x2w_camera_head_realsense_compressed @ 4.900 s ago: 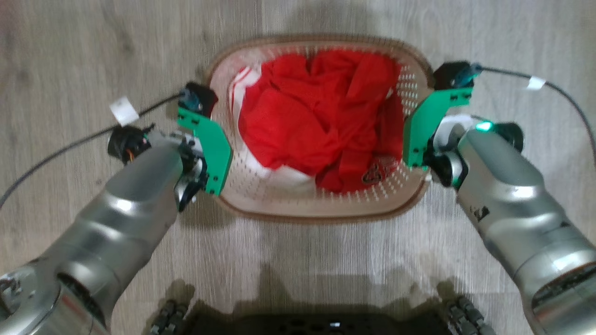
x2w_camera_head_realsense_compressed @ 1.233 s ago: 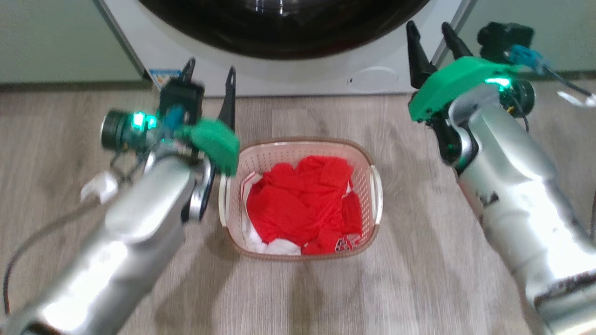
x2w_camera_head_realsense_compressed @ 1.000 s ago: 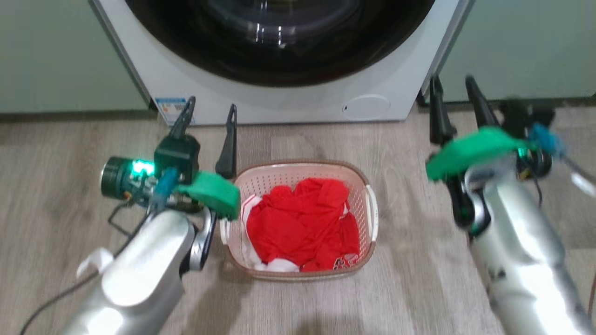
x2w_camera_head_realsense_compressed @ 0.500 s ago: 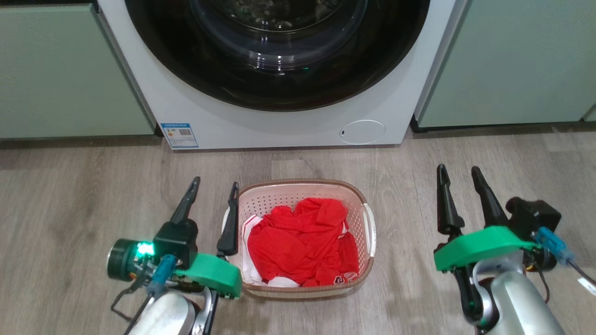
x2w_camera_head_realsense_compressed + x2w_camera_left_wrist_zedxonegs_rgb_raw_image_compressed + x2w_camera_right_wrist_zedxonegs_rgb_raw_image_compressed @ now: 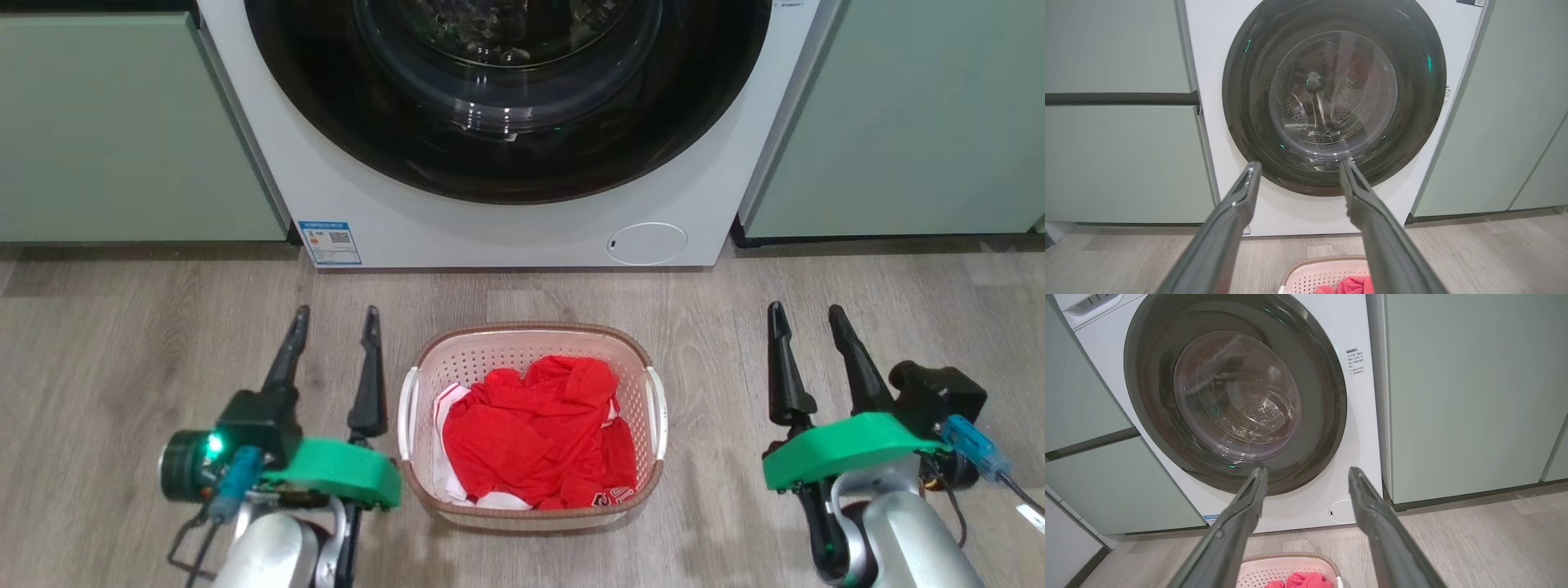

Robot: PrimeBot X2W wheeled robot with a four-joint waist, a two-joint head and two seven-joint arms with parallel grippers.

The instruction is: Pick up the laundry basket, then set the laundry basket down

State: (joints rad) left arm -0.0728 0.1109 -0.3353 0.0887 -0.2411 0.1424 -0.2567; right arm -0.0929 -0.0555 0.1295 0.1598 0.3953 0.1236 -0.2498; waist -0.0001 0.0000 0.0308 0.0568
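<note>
The laundry basket stands on the wooden floor in front of the washing machine, cream with a brown rim, white side handles and red clothes inside. Its far rim shows at the bottom of the left wrist view and of the right wrist view. My left gripper hangs open to the left of the basket, apart from it, fingers pointing at the machine. My right gripper hangs open well to the right of the basket. Both grippers are empty, as the left wrist view and the right wrist view confirm.
A white front-loading washing machine with a dark round door stands just behind the basket. Pale green cabinets flank it on both sides. Bare wooden floor lies around the basket.
Both grippers have come off the basket's sides, which now stands alone on the floor. The head camera has risen, so machine and cabinets show. The left gripper has shifted left, away from the basket.
</note>
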